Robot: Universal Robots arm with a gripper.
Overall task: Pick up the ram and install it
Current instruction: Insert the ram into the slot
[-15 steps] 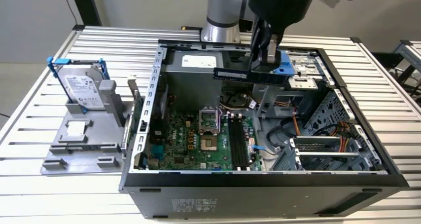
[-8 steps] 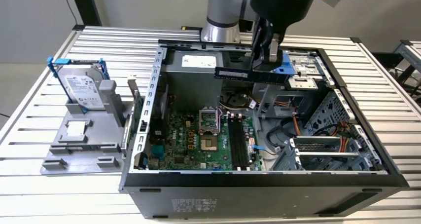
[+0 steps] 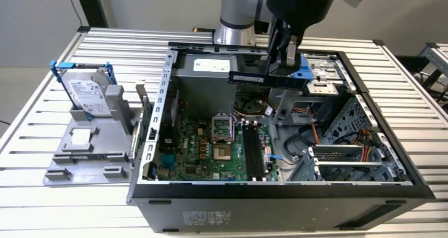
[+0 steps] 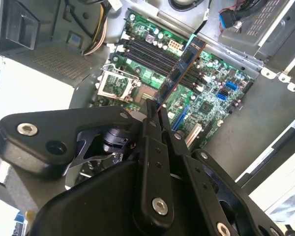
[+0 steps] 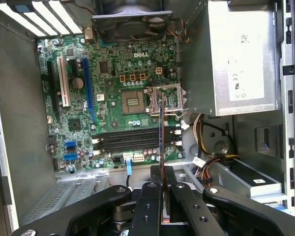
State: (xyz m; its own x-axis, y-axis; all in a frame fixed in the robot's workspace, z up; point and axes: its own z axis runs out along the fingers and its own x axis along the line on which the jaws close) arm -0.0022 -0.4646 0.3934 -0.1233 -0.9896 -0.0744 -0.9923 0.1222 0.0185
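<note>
Pincer [image 3: 284,70] pinching the ram [image 3: 259,78], two black metal fingers [image 5: 150,196] pressed on its flat faces near the middle. Ram: one thin, long dark-blue board stick with dark chips, held level and lengthwise in the air above the open computer case [image 3: 280,193], over its rear half. It touches nothing but the fingers. In the first wrist view it shows edge-on, in the second with its chip-covered face at a slant, as a narrow strip [image 5: 160,128] [image 4: 182,66] running out from the fingertips over the motherboard [image 5: 113,73].

Case: one black and bare-steel box lying on its side, open on top. Inside it:
- one glossy green motherboard
- one square silver CPU socket [image 5: 132,101]
- a bank of long black slots [image 5: 132,140], looks like four, all bare
- one plain grey steel power supply box [image 5: 241,64]
- one round fan [image 5: 132,19]

Beside the case, on the exterior view's left, one grey plastic fixture [image 3: 84,159] carries one silver hard drive [image 3: 87,94] in a blue frame, propped upright, and one small square silver chip [image 3: 82,137] lying flat. All of it sits on a ribbed aluminium counter [image 3: 42,206].
</note>
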